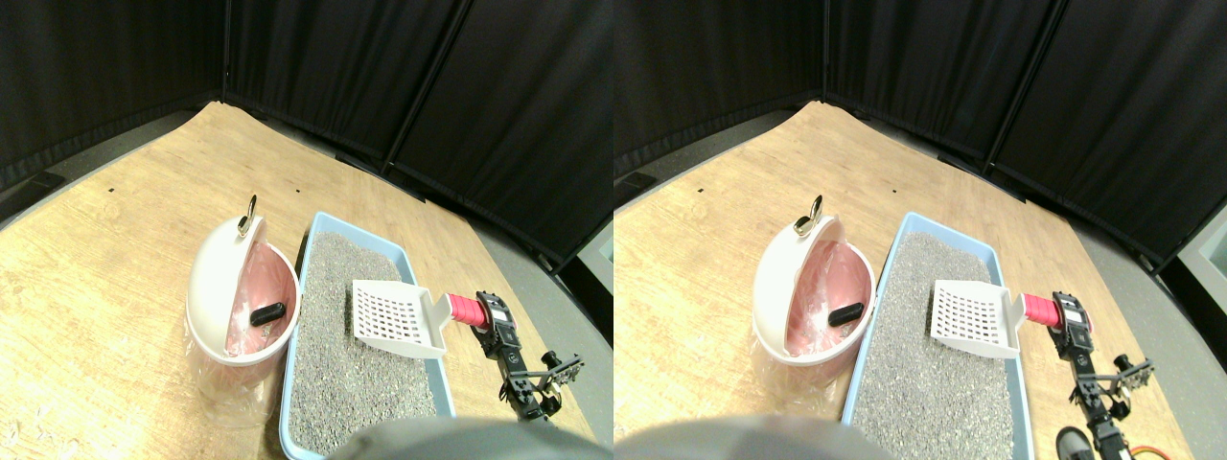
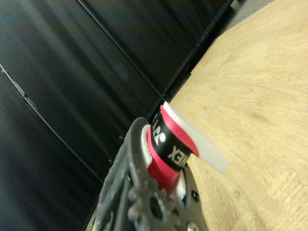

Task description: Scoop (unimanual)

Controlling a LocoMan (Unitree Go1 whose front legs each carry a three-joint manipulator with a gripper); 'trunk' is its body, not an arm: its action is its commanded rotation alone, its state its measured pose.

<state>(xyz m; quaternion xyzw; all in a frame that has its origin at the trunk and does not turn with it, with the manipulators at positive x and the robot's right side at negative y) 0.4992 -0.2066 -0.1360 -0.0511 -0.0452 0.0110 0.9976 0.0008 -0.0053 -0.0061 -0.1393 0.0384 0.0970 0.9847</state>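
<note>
Holding scoop [image 1: 398,318] by its red handle [image 1: 467,309], claw [image 1: 491,316] clamped on it; blade level over litter tray [image 1: 305,287], likely poised to dig. Bin [image 1: 240,297] just beside, ready for dumping.

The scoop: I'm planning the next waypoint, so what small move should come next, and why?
Probably lower the scoop into the litter tray: it hangs empty above the grey litter, and a dark lump already lies in the white bin.
</note>
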